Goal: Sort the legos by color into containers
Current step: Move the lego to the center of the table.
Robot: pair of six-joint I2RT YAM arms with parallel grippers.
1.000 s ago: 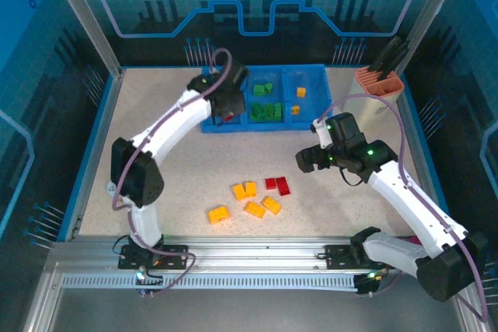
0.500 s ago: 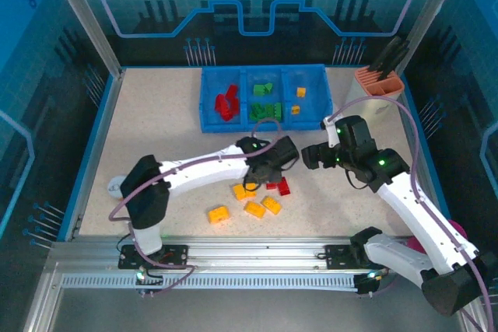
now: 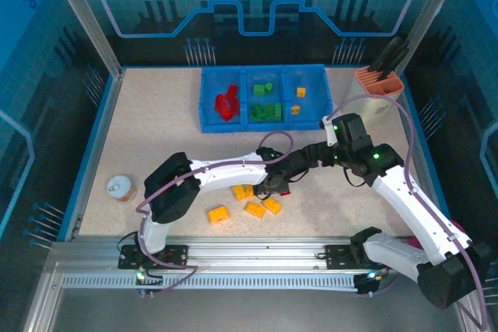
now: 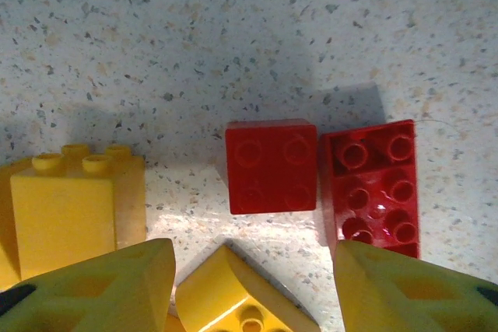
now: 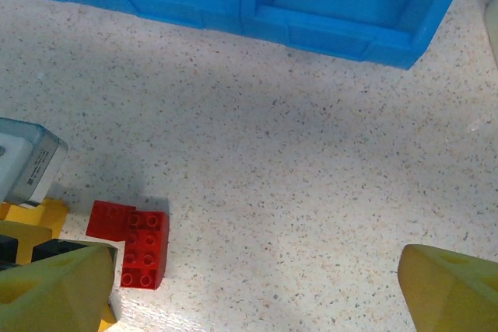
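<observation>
Left gripper (image 4: 253,291) is hanging part open over the loose bricks, pinching nothing. Its matte yellow wedge fingertips (image 4: 93,285) are flanking a yellow brick (image 4: 233,305) at 6 o'clock in the wrist view. A glossy red square brick (image 4: 271,166), four studs up, is lying at 12 o'clock of the gap, with a red oblong brick (image 4: 371,188) just beside it at 3 o'clock. Right gripper (image 5: 253,289) is hovering over the speckled tabletop (image 5: 311,176), spread wide and empty. The blue plastic tray (image 3: 206,118) is sitting at the table's 12 o'clock, holding red bricks (image 3: 226,103) left, green bricks (image 3: 267,108) middle, yellow bricks (image 3: 298,99) right.
</observation>
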